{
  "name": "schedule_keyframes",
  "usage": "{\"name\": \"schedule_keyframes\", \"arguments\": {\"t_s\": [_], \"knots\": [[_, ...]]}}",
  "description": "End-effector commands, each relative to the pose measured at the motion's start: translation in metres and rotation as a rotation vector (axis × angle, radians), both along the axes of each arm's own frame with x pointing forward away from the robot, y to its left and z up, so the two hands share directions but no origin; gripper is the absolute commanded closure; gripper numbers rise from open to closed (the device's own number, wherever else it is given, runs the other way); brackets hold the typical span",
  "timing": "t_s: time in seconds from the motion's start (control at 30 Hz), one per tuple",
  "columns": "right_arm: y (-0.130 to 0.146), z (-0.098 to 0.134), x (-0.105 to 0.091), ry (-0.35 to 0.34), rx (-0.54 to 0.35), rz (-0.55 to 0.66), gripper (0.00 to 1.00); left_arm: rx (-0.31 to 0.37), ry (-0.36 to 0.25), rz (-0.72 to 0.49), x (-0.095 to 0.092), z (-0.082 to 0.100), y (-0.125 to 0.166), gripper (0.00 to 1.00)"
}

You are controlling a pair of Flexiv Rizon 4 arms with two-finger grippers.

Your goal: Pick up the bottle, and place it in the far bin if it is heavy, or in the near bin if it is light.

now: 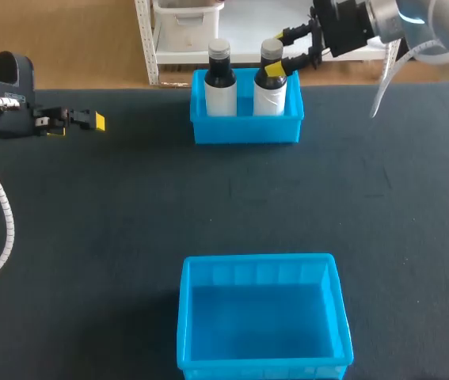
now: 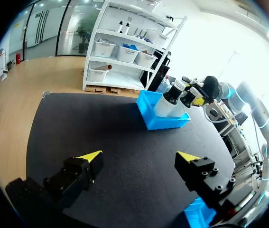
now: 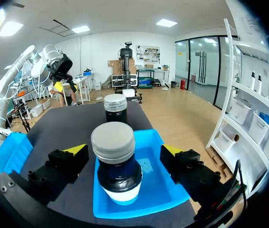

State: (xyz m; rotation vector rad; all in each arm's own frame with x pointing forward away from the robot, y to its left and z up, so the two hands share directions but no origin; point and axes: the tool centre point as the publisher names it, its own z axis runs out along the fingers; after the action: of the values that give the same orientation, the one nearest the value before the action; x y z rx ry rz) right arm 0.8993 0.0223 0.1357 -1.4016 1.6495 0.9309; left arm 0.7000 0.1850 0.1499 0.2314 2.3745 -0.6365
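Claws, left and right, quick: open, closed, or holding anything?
Left claw: open, empty.
Right claw: open around a bottle in the far bin, not gripping.

The room is brightly and evenly lit from ceiling panels (image 3: 166, 23) overhead. The dark bench (image 1: 89, 237) soaks up the light without glare. Shadows on it are faint, just a soft dark edge beside the near bin (image 1: 256, 317). The grey bottle cap (image 3: 113, 139) carries a dull sheen. In the left wrist view, the far side of the room washes out to white.
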Motion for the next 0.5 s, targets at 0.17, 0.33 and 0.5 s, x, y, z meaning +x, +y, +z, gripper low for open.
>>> {"name": "schedule_keyframes", "arguments": {"t_s": [0.17,0.33,0.5], "knots": [[-0.022,0.009,-0.019,-0.009,-0.01,-0.025,0.0,0.0,0.0,0.0,0.0,0.0,0.0,0.0],[-0.039,0.015,-0.031,-0.014,-0.015,-0.055,0.0,0.0,0.0,0.0,0.0,0.0,0.0,0.0],[-0.057,0.023,-0.045,-0.023,-0.012,-0.088,0.0,0.0,0.0,0.0,0.0,0.0,0.0,0.0]]}}
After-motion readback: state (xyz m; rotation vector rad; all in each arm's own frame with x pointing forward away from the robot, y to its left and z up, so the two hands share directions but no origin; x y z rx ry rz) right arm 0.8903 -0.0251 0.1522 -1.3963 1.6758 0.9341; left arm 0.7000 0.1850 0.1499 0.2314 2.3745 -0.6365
